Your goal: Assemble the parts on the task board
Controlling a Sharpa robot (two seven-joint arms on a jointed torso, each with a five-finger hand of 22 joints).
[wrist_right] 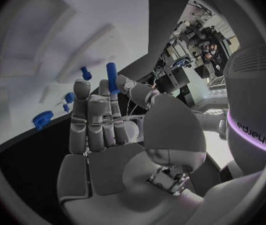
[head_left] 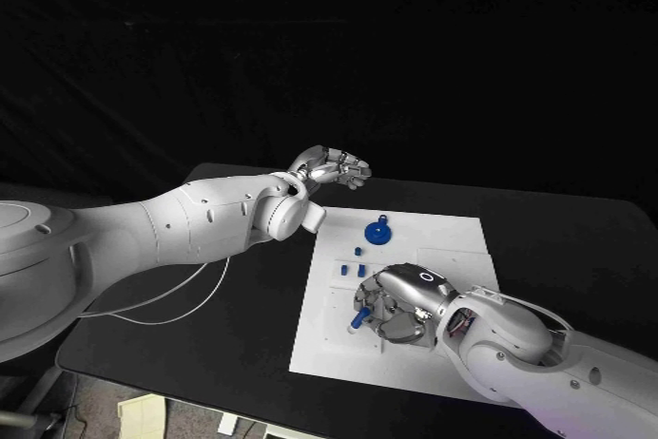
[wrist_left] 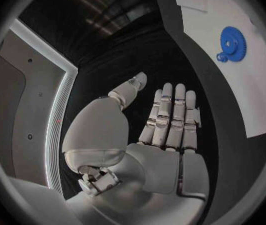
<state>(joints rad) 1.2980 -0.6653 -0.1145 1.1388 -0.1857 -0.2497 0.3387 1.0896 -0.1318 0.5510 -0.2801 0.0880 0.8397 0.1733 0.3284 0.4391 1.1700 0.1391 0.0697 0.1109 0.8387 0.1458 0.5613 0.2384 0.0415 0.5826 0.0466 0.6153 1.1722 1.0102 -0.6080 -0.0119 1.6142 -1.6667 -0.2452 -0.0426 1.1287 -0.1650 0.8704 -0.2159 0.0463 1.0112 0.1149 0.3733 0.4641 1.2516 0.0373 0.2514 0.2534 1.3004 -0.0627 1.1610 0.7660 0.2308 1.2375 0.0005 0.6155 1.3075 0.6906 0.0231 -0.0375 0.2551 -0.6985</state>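
Observation:
The white task board (head_left: 453, 239) lies in the middle of the black table. A blue gear (head_left: 378, 233) sits near its far edge, also in the left wrist view (wrist_left: 233, 43) and the right wrist view (wrist_right: 43, 119). Three small blue parts (head_left: 359, 268) stand just nearer than the gear. My right hand (head_left: 399, 306) hovers over the board's near half and pinches a blue peg (head_left: 359, 317) between thumb and fingertips; the peg (wrist_right: 112, 77) juts past the fingers. My left hand (head_left: 331, 166) is raised beyond the board's far left corner, its fingers (wrist_left: 170, 115) straight and holding nothing.
The black table (head_left: 205, 315) extends left of the board, with a white cable (head_left: 164, 306) from my left arm lying on it. My right forearm (head_left: 549, 353) covers the board's near right corner. More table (head_left: 562, 239) lies right of the board.

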